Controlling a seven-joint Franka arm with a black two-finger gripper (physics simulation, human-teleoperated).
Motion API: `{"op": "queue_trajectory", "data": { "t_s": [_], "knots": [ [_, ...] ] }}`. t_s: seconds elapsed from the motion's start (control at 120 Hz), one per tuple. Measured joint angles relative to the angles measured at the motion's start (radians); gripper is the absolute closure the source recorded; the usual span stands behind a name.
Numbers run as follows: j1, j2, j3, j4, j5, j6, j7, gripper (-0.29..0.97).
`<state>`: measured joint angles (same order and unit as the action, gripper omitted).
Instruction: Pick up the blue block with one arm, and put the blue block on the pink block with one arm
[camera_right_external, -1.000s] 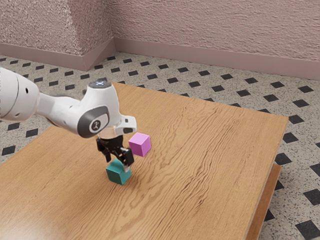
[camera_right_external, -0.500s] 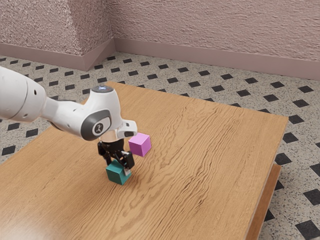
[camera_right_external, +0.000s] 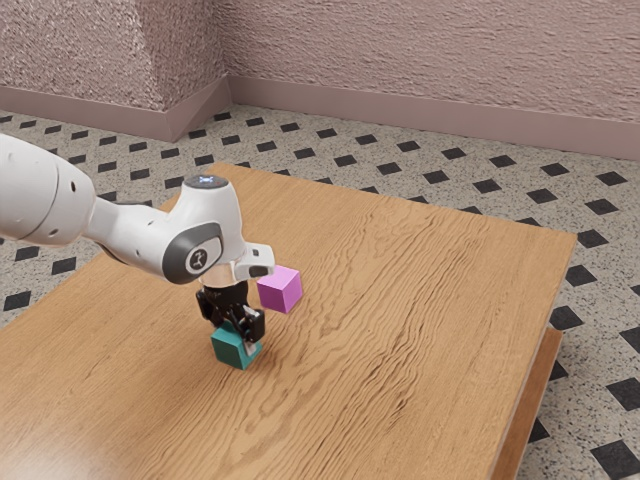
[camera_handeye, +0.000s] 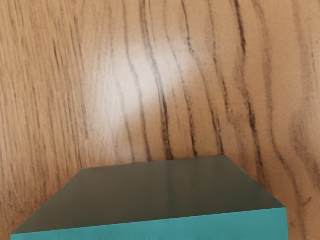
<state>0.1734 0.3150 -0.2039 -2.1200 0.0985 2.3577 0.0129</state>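
Blue block (camera_right_external: 233, 351) sits on the table (camera_right_external: 400, 300), gripper (camera_right_external: 240, 328) low over it; whether it is clamped on it I cannot tell. Lifting and stacking on the pink block (camera_right_external: 279, 289) remain.

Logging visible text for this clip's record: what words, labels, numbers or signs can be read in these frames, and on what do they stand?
No readable text anywhere.
Grey cap on the arm's joint: a small white mark, too small to read.
Blue block, pink block, table: plain, unmarked surfaces.
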Motion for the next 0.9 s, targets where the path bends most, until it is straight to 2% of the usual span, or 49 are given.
{"op": "queue_trajectory", "data": {
  "t_s": [0.3, 0.4, 0.55, 0.783, 0.9],
  "knots": [
    [-0.004, -0.01, 0.0, 0.016, 0.007, -0.001, -0.01, 0.31],
    [-0.006, -0.025, 0.0, 0.064, 0.011, -0.041, -0.017, 0.32],
    [-0.017, -0.004, -0.002, 0.216, 0.041, -0.187, -0.04, 0.31],
    [-0.034, 0.162, -0.01, 0.593, 0.046, -0.452, -0.062, 0.31],
    [-0.047, 0.225, -0.012, 0.699, 0.046, -0.527, -0.069, 0.31]
  ]
}}
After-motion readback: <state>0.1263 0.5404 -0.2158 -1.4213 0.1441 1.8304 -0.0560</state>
